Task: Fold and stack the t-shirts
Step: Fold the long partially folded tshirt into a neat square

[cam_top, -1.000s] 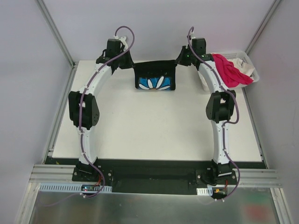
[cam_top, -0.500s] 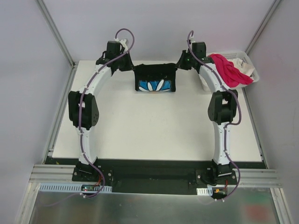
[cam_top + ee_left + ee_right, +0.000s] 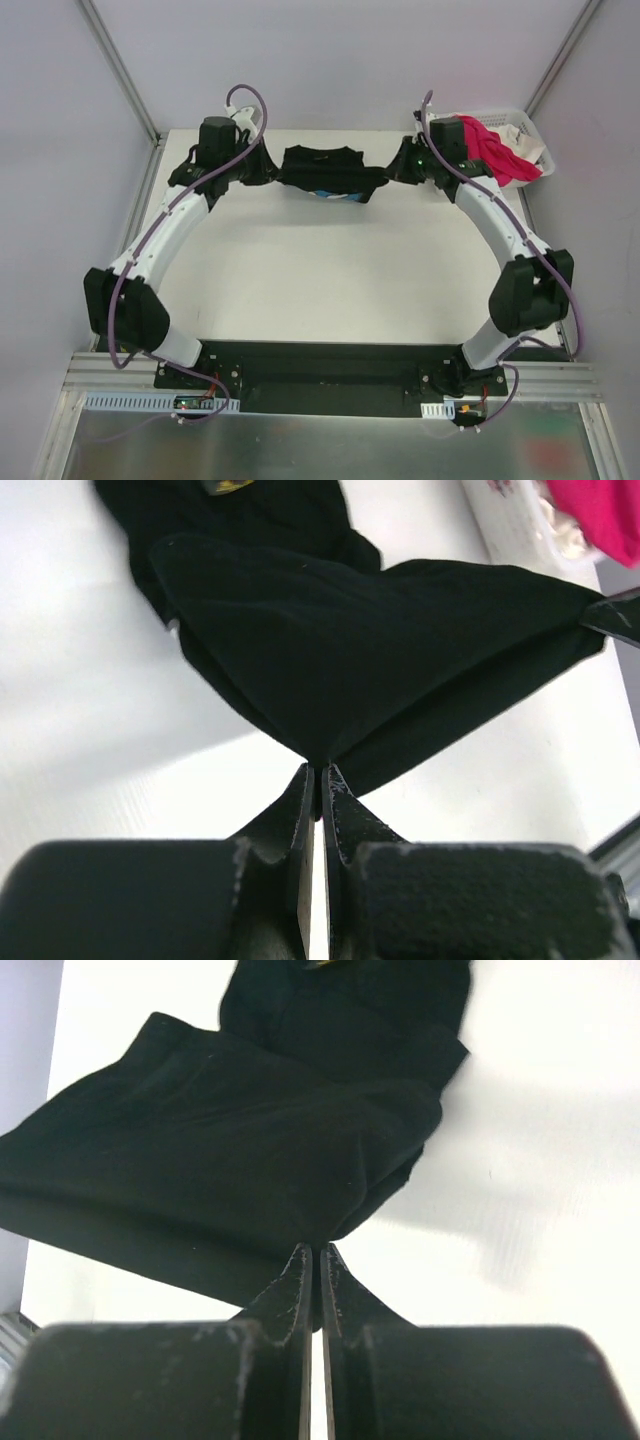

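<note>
The left arm (image 3: 165, 225) reaches to the far side of the tabletop (image 3: 330, 270). Its jaws are pressed together on a pinch of black cloth, and the left wrist view shows the fabric fanning out from that one point.

The black t-shirt (image 3: 325, 170) is strung between the two arms at the far middle of the tabletop, bunched into a dark band with only a sliver of its blue-and-white print (image 3: 325, 195) showing beneath. In the wrist views part of it seems to lie on the surface while the gripped edges are drawn taut.

It looks soft, light and quite limp. It will likely sag and crease wherever it is unsupported, and nothing about it is breakable. The sensible holds are the outer corners or side edges, one on each side and kept level, so the cloth stays spread and does not rope up. A thin pinch could slip if pulled hard.

The right arm (image 3: 500, 225) mirrors the left, its jaws likewise closed on the shirt's opposite edge.

At the far right corner stands the basket (image 3: 520, 120), with the pink t-shirt (image 3: 490, 150) draped over its near rim and the white t-shirt (image 3: 530, 152) inside. Both are untouched and well apart from the black one.
</note>
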Controlling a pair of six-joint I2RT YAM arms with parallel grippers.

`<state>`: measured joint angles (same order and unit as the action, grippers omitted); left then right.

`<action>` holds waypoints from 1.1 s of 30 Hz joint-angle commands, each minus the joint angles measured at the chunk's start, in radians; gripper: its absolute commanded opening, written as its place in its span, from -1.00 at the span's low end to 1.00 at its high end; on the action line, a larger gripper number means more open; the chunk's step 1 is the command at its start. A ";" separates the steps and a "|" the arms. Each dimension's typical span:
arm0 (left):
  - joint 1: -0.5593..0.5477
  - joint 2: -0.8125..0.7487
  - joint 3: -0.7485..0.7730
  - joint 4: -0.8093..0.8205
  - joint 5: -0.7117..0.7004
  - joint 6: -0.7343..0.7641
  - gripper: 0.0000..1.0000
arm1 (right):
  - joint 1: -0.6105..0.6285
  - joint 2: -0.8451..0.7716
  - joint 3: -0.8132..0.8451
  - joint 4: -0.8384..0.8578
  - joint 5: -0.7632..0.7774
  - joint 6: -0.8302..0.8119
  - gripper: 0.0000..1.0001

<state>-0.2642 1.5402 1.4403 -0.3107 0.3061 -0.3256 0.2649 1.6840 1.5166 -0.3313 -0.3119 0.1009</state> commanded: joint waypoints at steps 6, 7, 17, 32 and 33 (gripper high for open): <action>-0.093 -0.245 -0.250 0.009 -0.071 -0.044 -1.00 | -0.001 -0.286 -0.280 0.018 0.045 0.003 -0.99; -0.101 -0.259 -0.261 0.010 -0.078 -0.043 -1.00 | -0.001 -0.305 -0.294 0.014 0.046 0.003 -0.99; -0.179 -0.370 -0.363 0.007 -0.124 -0.069 -1.00 | 0.002 -0.494 -0.407 -0.038 0.037 -0.012 -0.99; -0.211 -0.439 -0.415 0.005 -0.182 -0.079 -1.00 | 0.065 -0.585 -0.441 -0.094 0.026 0.016 -0.98; -0.214 -0.448 -0.426 0.004 -0.191 -0.079 -1.00 | 0.074 -0.601 -0.449 -0.097 0.031 0.017 -0.98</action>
<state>-0.4725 1.1637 1.0451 -0.3130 0.1864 -0.4023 0.3019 1.1858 1.0904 -0.4114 -0.3119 0.1150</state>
